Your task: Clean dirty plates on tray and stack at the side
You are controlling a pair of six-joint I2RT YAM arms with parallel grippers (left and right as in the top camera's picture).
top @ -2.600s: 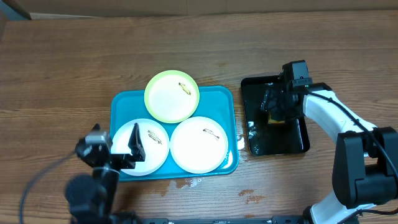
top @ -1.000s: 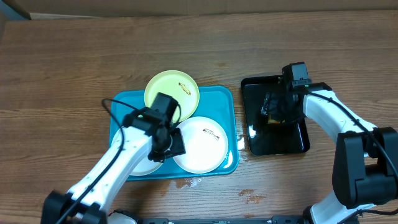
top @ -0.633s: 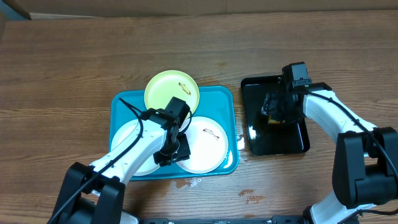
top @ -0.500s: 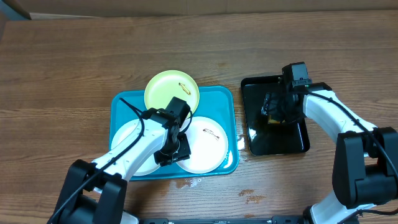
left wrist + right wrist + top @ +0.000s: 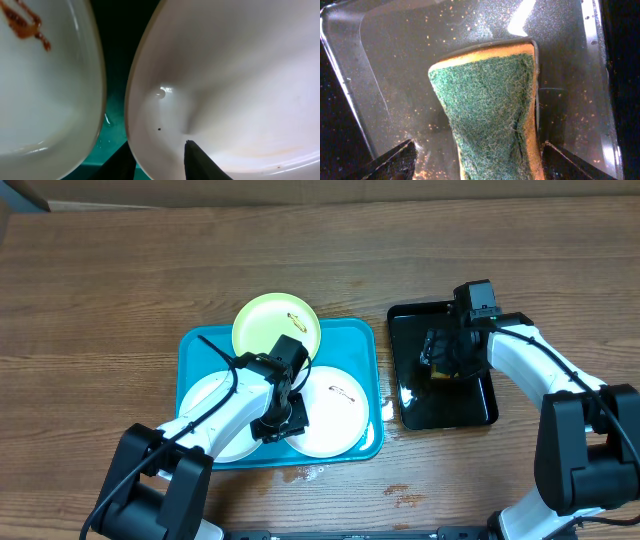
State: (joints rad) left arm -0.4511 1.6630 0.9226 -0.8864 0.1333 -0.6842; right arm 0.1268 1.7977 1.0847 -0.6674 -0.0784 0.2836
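I see three small round smooth plastic dishes on turquoise tray (image 5: 366,332), which has rounded corners and raised rim. The yellow-green plate (image 5: 270,335) at far edge overhangs rim; left white plate (image 5: 212,420) and right white plate (image 5: 335,412) on near side. Each has squiggly smear. My left gripper (image 5: 157,150) straddles right white plate's rim, one finger (image 5: 200,162) inside, other outside; clamped or not, I cannot tell. My right gripper (image 5: 445,352) spread wide over glossy black tray (image 5: 455,408), either side of waisted green scouring sponge (image 5: 487,100) with yellow backing, gap on one side. Wood-grain table (image 5: 120,270).
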